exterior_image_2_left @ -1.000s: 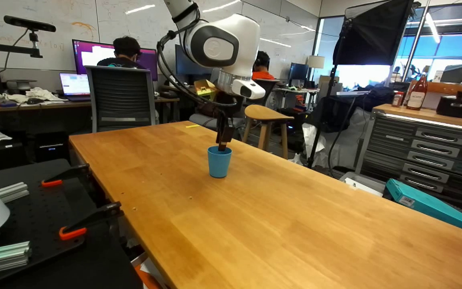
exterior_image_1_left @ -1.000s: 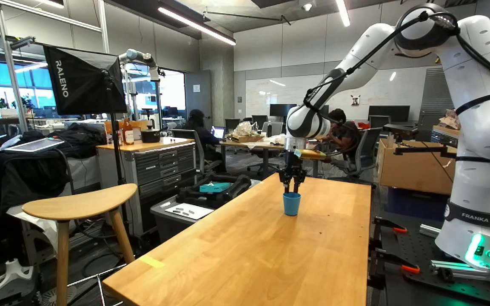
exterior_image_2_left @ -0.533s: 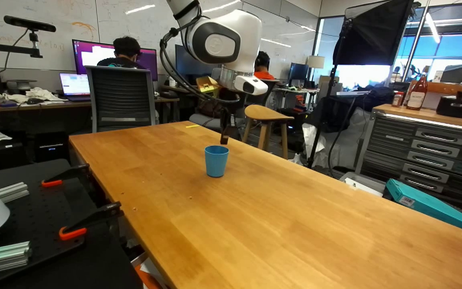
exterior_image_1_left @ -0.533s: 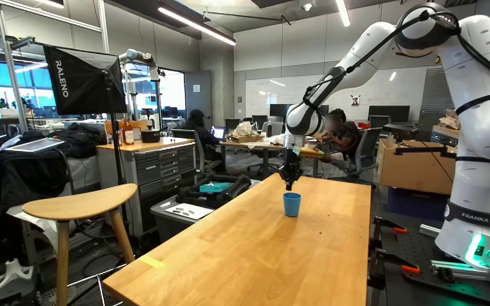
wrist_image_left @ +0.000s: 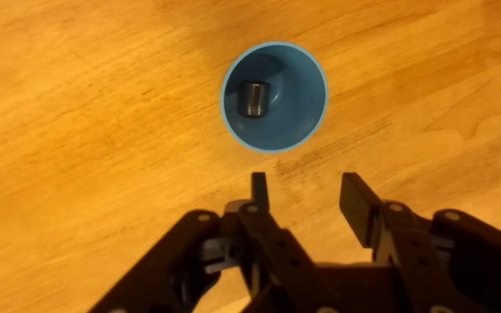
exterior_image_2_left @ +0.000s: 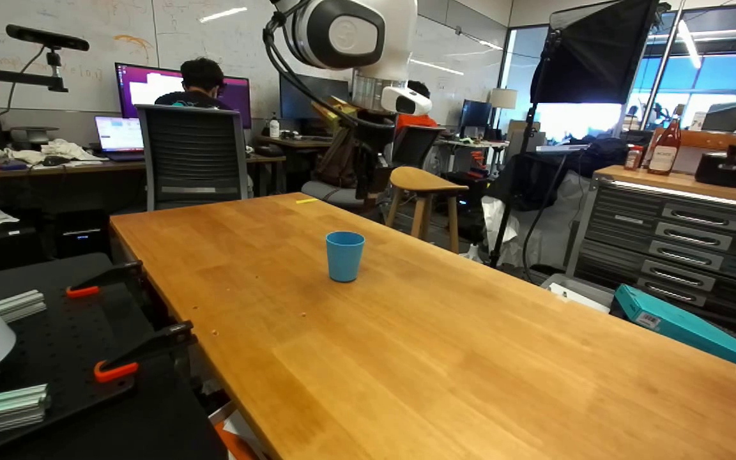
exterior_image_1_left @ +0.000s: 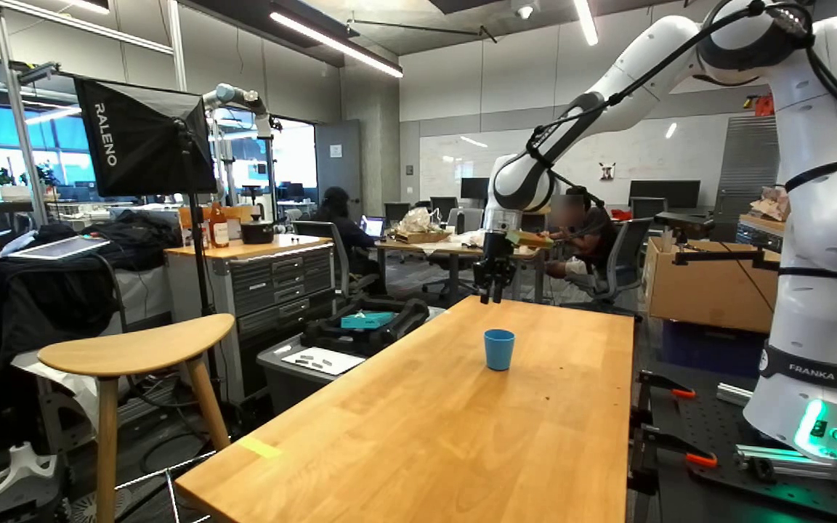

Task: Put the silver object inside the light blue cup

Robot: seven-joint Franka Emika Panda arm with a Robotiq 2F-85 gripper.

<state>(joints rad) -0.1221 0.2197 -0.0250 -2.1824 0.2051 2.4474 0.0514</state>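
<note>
The light blue cup (exterior_image_1_left: 499,350) stands upright on the wooden table; it also shows in an exterior view (exterior_image_2_left: 344,257) and from above in the wrist view (wrist_image_left: 300,108). The silver object (wrist_image_left: 254,99), a short shiny dark metal cylinder, lies inside the cup against one side of its wall. In both exterior views the cup's wall hides it. My gripper (wrist_image_left: 303,184) is open, with bare table showing between its fingers. In both exterior views the gripper (exterior_image_1_left: 491,296) (exterior_image_2_left: 371,188) hangs well above the cup, apart from it.
The long wooden table (exterior_image_1_left: 418,436) carries a strip of yellow tape (exterior_image_1_left: 260,447). Black clamps with orange tips (exterior_image_2_left: 115,370) sit along its robot-side edge. A wooden stool (exterior_image_1_left: 139,345) stands beside the table. People sit at desks behind.
My gripper has risen from the cup's rim to well above it. The cup shifted slightly on the table during the first half second and has stayed still since.
</note>
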